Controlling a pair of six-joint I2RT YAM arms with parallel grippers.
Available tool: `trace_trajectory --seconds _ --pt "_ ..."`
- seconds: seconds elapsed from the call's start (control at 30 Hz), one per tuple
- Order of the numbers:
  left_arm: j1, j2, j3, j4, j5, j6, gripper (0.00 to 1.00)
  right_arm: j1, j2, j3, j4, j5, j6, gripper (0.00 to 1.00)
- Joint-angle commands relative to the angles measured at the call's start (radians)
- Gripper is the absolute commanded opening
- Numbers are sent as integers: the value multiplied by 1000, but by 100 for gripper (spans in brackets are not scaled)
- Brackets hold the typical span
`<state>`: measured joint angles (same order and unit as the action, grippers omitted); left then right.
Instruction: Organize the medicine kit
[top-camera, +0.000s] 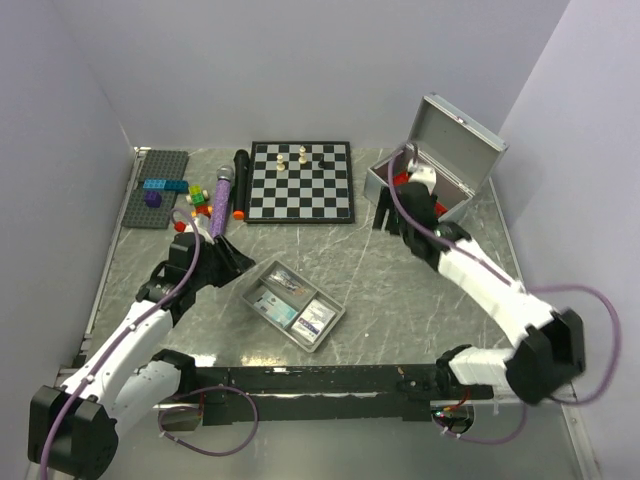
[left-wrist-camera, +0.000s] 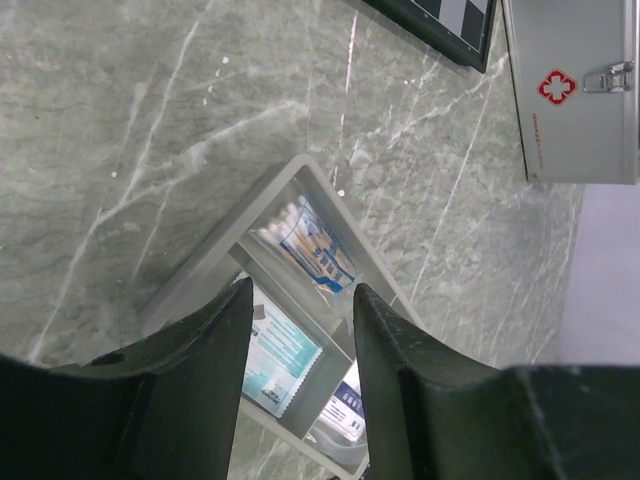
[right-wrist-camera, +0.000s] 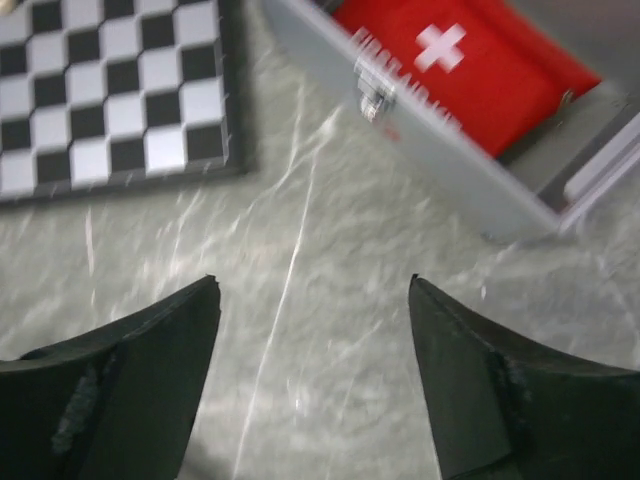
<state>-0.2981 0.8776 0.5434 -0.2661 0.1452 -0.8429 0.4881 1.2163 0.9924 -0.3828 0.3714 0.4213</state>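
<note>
Currently: medicine kit (top-camera: 462, 138) sits at the far right of the table, lid up, with the red first-aid pouch (right-wrist-camera: 470, 70) lying inside it

Right gripper (right-wrist-camera: 312, 290): jaws spread wide, nothing between them but bare marble. It hangs just in front of the kit's front wall

Left gripper (left-wrist-camera: 302, 300): jaws about half apart, holding nothing, poised over the grey divided tray (top-camera: 255, 278) near the table's middle. A cotton swab packet (left-wrist-camera: 315, 245) and other flat packets lie in the tray's compartments

Judgement: the packets look like what is left to move, and the tray and kit are well apart

Risks:
- Packets are thin and lie flat against the tray floor. Fingers may close on a divider or wall instead, and drag or tip the light tray
- Jaws at half width may land on top of a packet rather than either side of it
- Right gripper is close to the kit. A careless sweep could shove the case or knock the upright lid shut
- The pouch fills much of the case, so room for more looks tight

Surroundings: chessboard (top-camera: 301, 182) with a few chess pieces (top-camera: 300, 158) lies between tray and kit on the far side, and a low carry could clip it. Purple microphone (top-camera: 220, 200) and brick baseplate (top-camera: 157, 188) sit far left, out of the path
</note>
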Motion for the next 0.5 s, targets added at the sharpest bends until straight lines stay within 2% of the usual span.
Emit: trace_trajectory --seconds 0.0,0.2,0.37,0.47 --pt "-6 0 18 56 53 -2 50 -91 201 234 22 64 -38 84" --pt "-6 -12 -14 96 96 -15 50 -132 501 535 -100 81 -160 84" --pt "-15 -26 -39 97 108 -7 50 -146 666 632 -133 109 -295 82" --pt "-16 -26 -46 94 105 -4 50 -148 678 580 -95 92 -317 76"
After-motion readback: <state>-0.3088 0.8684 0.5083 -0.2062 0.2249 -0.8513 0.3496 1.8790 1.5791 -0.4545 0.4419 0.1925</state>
